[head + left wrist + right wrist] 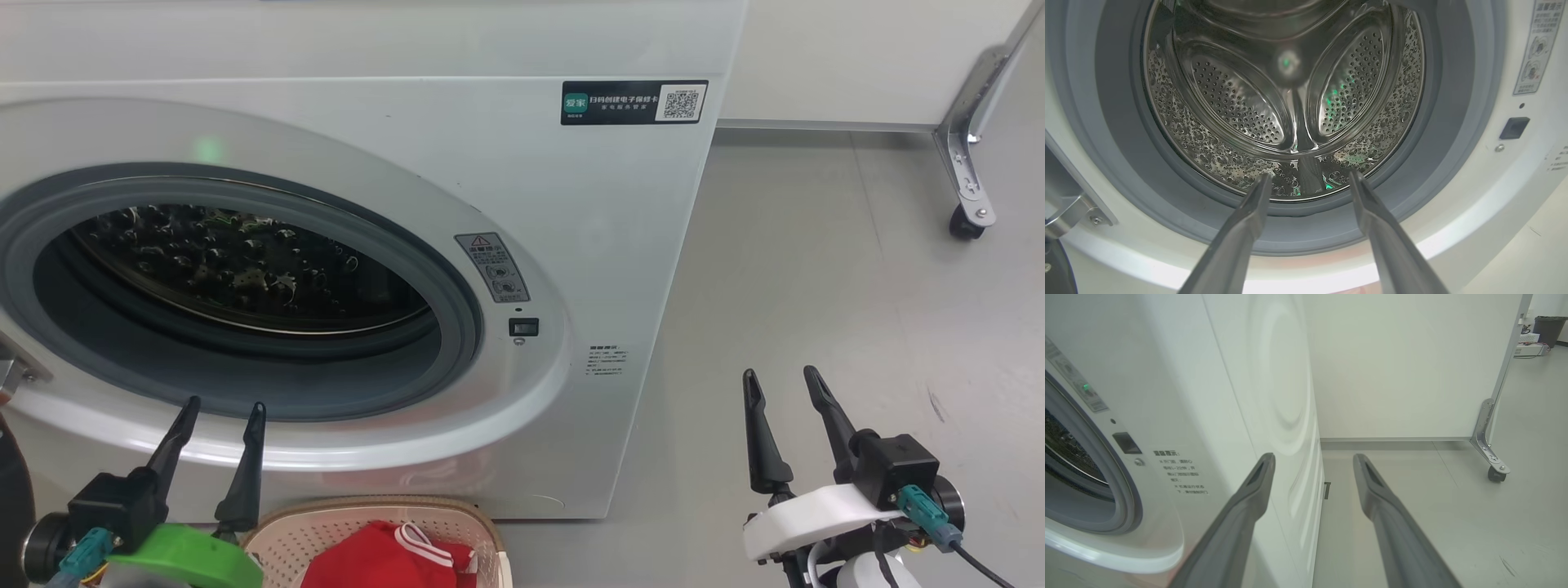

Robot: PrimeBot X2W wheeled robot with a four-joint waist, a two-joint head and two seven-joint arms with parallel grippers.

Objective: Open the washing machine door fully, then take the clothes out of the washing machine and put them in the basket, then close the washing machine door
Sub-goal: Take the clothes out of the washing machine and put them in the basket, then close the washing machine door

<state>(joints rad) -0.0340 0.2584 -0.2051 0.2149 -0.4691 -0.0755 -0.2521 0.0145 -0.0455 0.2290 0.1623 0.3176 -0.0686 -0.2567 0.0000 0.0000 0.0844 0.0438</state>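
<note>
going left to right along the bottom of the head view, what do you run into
left gripper, open → basket with red clothes in it → bare floor → right gripper, open

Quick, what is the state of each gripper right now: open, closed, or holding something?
Left gripper: open, holding nothing.
Right gripper: open, holding nothing.
</note>
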